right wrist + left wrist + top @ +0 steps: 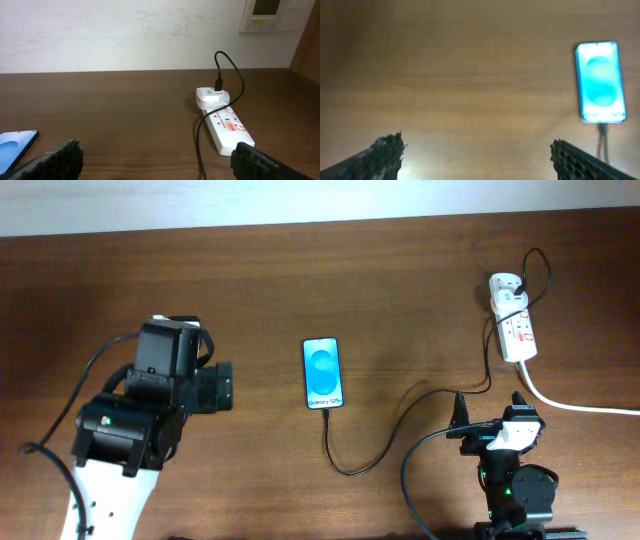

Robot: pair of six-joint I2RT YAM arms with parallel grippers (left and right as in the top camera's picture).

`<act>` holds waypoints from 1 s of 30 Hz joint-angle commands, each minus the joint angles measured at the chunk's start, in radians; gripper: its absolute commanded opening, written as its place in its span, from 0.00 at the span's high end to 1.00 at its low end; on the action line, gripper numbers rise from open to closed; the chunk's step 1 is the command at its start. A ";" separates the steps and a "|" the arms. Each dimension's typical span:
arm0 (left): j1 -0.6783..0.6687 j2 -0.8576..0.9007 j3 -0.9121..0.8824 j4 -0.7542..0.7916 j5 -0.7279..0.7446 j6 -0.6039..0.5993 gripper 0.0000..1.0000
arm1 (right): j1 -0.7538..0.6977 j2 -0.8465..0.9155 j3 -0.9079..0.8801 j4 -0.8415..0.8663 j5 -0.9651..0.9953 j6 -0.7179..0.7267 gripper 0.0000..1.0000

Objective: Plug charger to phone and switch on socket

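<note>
The phone [323, 372] lies flat at the table's middle, its blue screen lit. It also shows in the left wrist view [600, 82] and partly in the right wrist view [15, 147]. The thin black charger cable [352, 468] runs from the phone's near end in a loop to an adapter in the white socket strip [512, 317] at the far right. The strip shows in the right wrist view [225, 122]. My left gripper [477, 152] is open and empty, left of the phone. My right gripper [157, 155] is open and empty, near the strip's front.
The strip's thick white cord [580, 406] trails to the right edge. A white wall [125, 30] stands behind the table's far edge.
</note>
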 commanded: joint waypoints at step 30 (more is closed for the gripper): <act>0.060 -1.142 -1.274 1.136 0.216 0.024 0.01 | -0.006 -0.010 -0.011 0.000 -0.010 -0.006 0.02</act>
